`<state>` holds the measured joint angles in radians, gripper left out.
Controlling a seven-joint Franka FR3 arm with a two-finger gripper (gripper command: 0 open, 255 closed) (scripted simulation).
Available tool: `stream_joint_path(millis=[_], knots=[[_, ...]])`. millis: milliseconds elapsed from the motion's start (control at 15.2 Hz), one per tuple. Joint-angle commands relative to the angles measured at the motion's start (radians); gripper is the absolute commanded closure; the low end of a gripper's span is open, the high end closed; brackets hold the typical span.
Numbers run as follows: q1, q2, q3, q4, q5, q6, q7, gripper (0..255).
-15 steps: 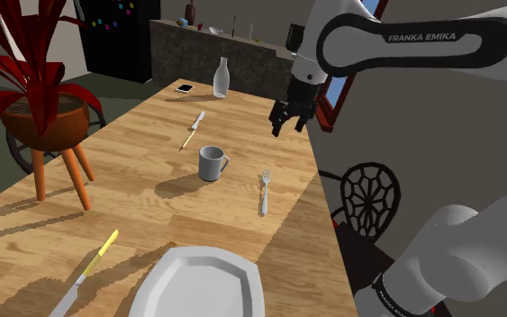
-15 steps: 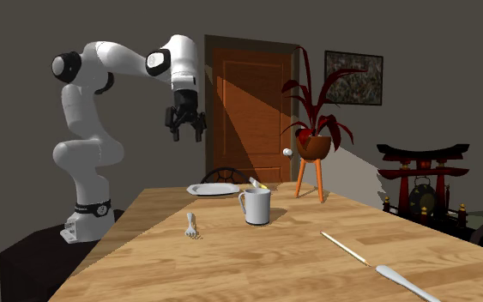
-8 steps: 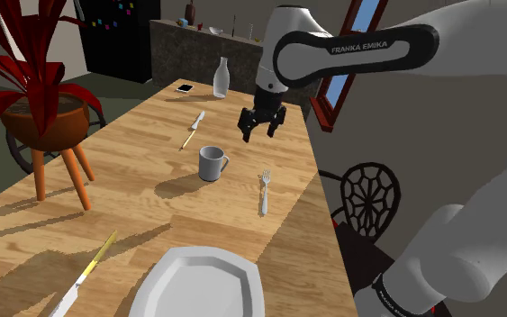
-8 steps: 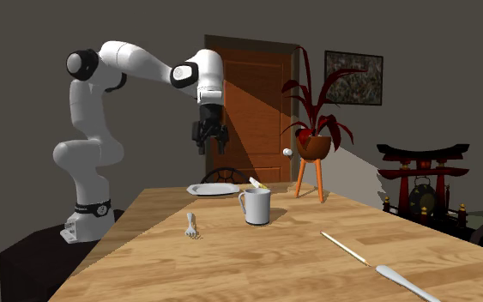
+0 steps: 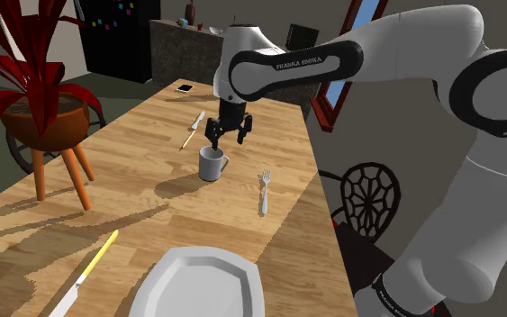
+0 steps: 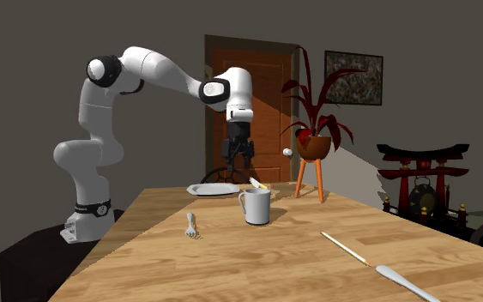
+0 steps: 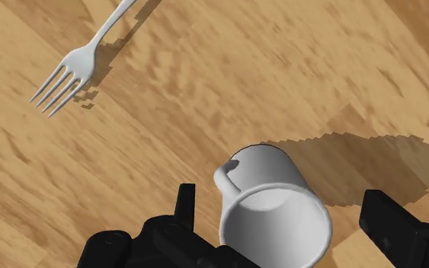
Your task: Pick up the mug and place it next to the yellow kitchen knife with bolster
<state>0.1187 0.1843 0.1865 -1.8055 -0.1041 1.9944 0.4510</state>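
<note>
One fork (image 5: 264,190) near the pale mug (image 5: 212,165); open end effector (image 5: 228,140) above; plate (image 5: 202,285) nearer the stand

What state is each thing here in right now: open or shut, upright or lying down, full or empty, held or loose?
mug: upright, empty, not held
pincer: open, just above the mug, holding nothing
fork: lying flat
plate: empty
yellow knife: lying flat beside the plate
bottle: upright
door: shut
</note>
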Motion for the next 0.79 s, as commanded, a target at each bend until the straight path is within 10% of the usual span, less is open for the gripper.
stream_joint_path(millis=[0, 396, 726], knots=[[0.015, 0.085, 0.004, 0.078, -0.018, -0.004, 0.021, 0], [0.066, 0.32, 0.003, 0.33, -0.058, -0.048, 0.061, 0], [0.064, 0.339, -0.001, 0.291, -0.064, 0.01, 0.065, 0]])
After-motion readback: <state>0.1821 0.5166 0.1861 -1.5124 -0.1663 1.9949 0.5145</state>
